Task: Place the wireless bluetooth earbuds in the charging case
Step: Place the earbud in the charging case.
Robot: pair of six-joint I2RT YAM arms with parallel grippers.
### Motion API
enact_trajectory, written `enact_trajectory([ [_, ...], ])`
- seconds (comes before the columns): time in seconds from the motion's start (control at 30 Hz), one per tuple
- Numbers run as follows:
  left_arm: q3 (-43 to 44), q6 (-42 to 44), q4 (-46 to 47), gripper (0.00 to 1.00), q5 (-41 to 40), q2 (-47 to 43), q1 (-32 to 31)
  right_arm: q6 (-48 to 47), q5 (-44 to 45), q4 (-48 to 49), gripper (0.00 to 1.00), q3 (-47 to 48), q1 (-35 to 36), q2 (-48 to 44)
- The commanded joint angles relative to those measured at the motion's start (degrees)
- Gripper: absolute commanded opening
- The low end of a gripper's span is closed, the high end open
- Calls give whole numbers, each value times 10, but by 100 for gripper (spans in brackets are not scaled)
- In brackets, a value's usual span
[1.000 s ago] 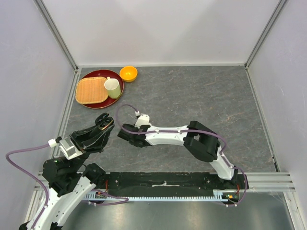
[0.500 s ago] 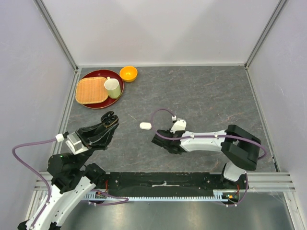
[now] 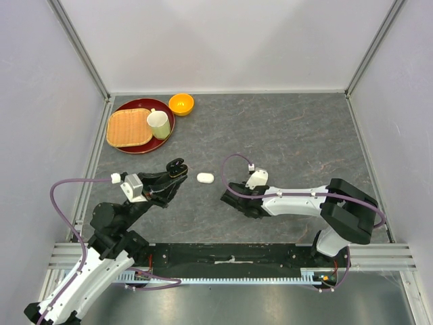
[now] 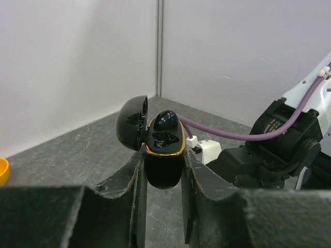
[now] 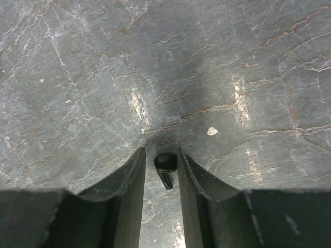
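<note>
My left gripper (image 3: pixel 177 167) is shut on a black charging case (image 4: pixel 164 168) with a gold rim, held above the table with its lid (image 4: pixel 131 123) open. One glossy black earbud (image 4: pixel 166 120) sits in the case. To its right, a white pebble-shaped case (image 3: pixel 205 177) lies closed on the table. My right gripper (image 3: pixel 234 196) points down at the table. In the right wrist view its jaws (image 5: pixel 161 155) stand open around a small black earbud (image 5: pixel 165 163) with a short stem, which lies on the stone surface. That earbud is close to the right finger, with a gap on its left.
At the back left a red round tray (image 3: pixel 166 126) carries a woven basket (image 3: pixel 128 127) and a pale green cup (image 3: pixel 159 124). An orange bowl (image 3: pixel 180 103) sits behind it. Metal rails and grey walls bound the dark stone table (image 3: pixel 291 135).
My left arm has swung right with the black case, nearer the white case. My right arm has pulled right off the white case, and its jaws have widened over the black earbud.
</note>
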Motion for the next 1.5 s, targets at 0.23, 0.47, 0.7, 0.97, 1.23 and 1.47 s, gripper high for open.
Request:
enact_trajectory([
  [0.23,-4,-32,47,2,9,5,0,-32,-87,-20,39,-23,-19,9],
  [0.47,-5,-36,39,2,9,6,0,-59,-115,-21,39,-23,-36,-7],
  [0.7,-7,-38,36,2,10,6,0,-79,-135,-28,39,-20,-44,-6],
  [0.97,-10,-40,35,2,6,7,1,-83,-150,-30,39,-12,-45,13],
  [1.23,-10,-40,34,2,5,8,0,-81,-150,-35,35,-15,-44,19],
  [1.47,-10,-41,32,2,2,14,0,-81,-151,-35,31,-19,-44,20],
])
